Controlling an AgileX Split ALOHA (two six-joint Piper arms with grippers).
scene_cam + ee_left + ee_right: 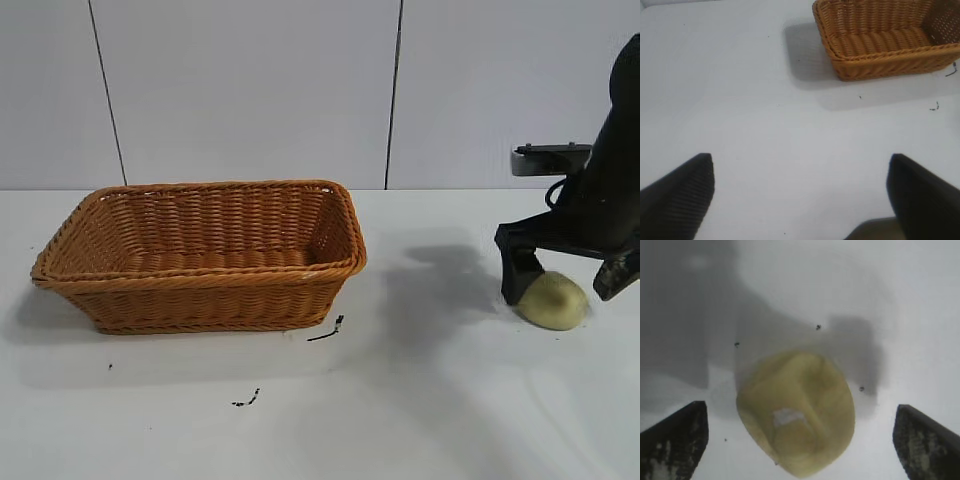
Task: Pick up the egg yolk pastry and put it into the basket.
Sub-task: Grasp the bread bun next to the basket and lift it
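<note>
The egg yolk pastry (552,300), a pale yellow rounded lump, lies on the white table at the far right. My right gripper (568,278) is lowered over it, open, one finger on each side. In the right wrist view the pastry (797,412) sits between the two dark fingertips (682,437) with white table showing on both sides, so nothing touches it. The orange-brown wicker basket (200,290) stands at the left middle, empty. My left gripper (800,187) is open over bare table, and its wrist view shows the basket (885,62) farther off.
Small black marks (327,332) lie on the table in front of the basket's right corner, with another mark (247,400) nearer the front edge. A wide stretch of white table separates basket and pastry. A grey panelled wall stands behind.
</note>
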